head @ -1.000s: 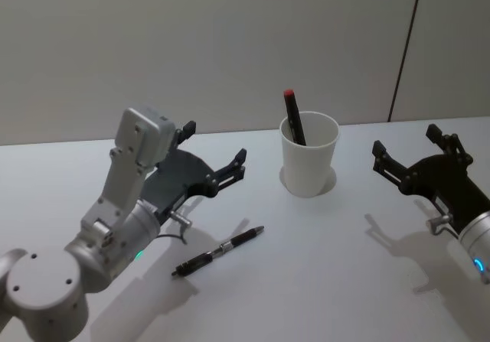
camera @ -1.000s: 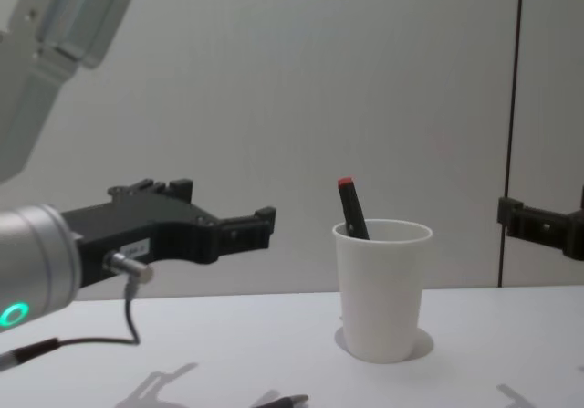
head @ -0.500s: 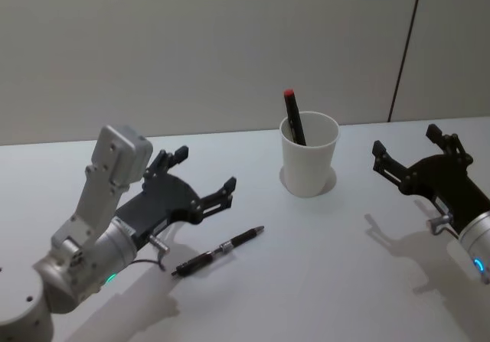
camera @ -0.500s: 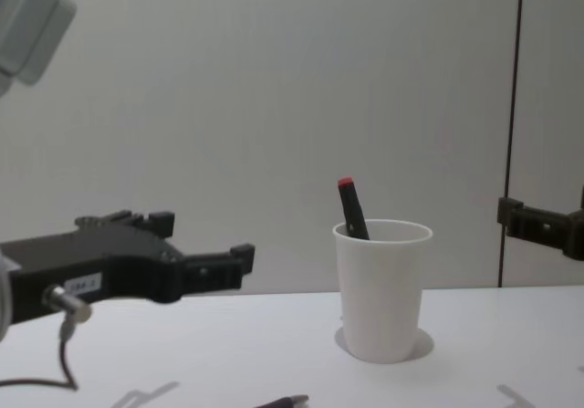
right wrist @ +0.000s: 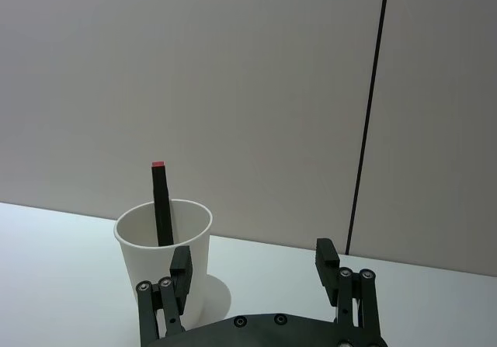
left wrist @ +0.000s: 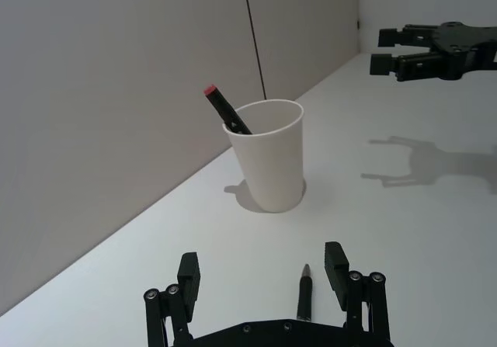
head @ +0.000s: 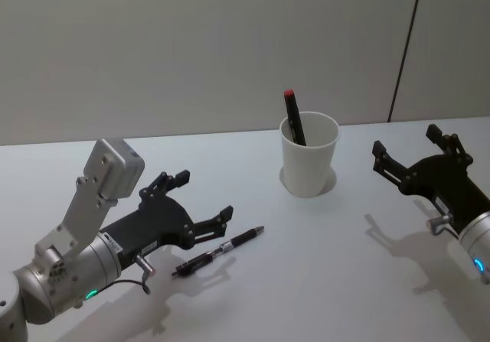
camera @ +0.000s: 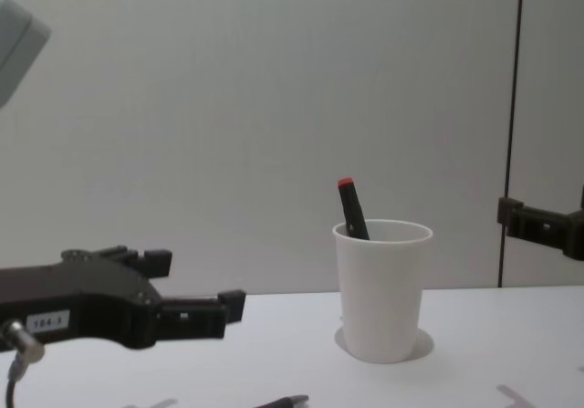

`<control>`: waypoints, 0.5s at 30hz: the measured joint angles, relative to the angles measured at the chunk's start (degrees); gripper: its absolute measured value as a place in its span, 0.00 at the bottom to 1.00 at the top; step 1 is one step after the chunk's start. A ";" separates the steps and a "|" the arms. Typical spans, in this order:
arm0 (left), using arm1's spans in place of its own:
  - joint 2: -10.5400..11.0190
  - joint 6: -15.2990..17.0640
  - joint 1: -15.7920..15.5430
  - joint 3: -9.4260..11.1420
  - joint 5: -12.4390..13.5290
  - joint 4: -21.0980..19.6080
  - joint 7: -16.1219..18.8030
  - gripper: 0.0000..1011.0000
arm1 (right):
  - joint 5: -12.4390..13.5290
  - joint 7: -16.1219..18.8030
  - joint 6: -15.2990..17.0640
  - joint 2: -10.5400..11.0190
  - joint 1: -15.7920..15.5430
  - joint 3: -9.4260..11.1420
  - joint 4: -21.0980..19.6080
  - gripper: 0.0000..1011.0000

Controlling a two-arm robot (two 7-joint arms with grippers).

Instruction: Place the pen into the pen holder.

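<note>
Grey wall behind white tabletop; left end effector, spread wide, low over the left half; right end effector, also wide, near the right edge; pen holder upright toward the far edge; black pen flat mid-tabletop, just beside the left end effector.

Pretty bare setup here: a plain pale wall runs straight across the back, with one thin dark vertical seam over on the right side. Below it is a smooth white bench that butts right against the wall. The light's soft and even.
</note>
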 joint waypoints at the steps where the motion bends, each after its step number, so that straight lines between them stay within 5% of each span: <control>1: 0.15 0.22 0.00 -0.05 -0.08 0.00 -0.42 0.99 | 0.00 0.00 0.00 0.00 0.00 0.00 0.00 0.99; 15: 0.62 5.66 -1.17 -0.06 -0.34 1.37 -6.29 0.99 | 0.00 0.00 0.00 0.00 0.00 0.00 0.00 0.99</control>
